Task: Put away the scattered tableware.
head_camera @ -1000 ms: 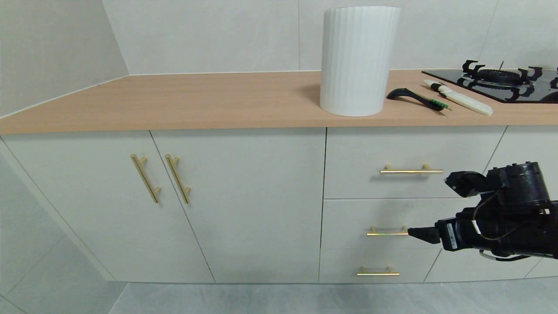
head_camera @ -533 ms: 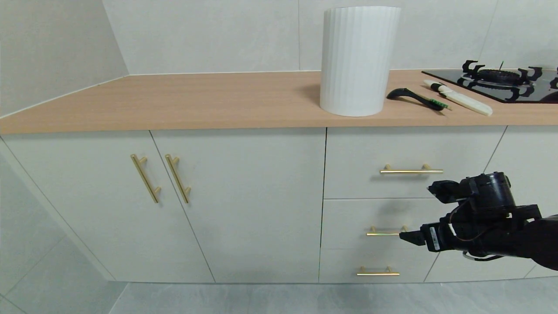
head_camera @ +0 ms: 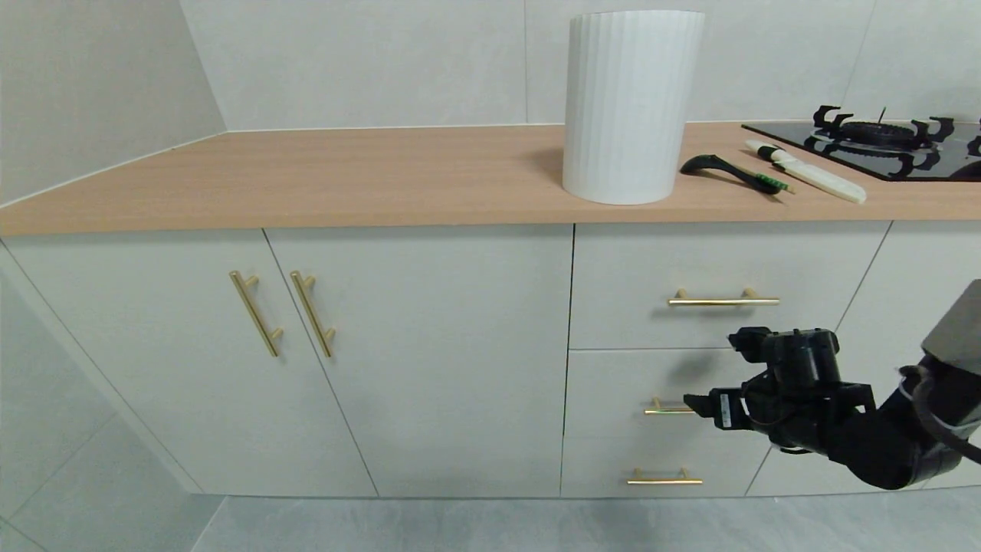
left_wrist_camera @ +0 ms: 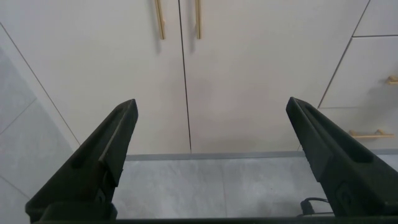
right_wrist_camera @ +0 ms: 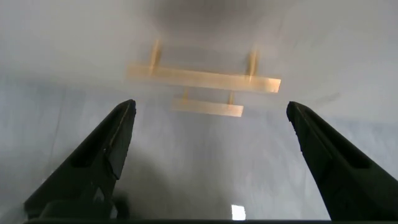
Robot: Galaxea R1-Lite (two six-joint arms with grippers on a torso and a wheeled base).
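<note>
The left claw point(left_wrist_camera: 211, 106) hangs wide open by the cupboard doors point(left_wrist_camera: 249, 62). At two o'clock the black spoon point(head_camera: 720, 170) and white knife point(head_camera: 812, 178) lie on the counter point(head_camera: 345, 176). At four o'clock the right claw point(head_camera: 709, 366) is open near the middle drawer handle point(head_camera: 665, 410). It should line up square before closing.

Wood countertop point(head_camera: 345, 176): white ribbed container point(head_camera: 630, 107), black ladle point(head_camera: 724, 170), white knife point(head_camera: 816, 180), hob point(head_camera: 858, 153).
</note>
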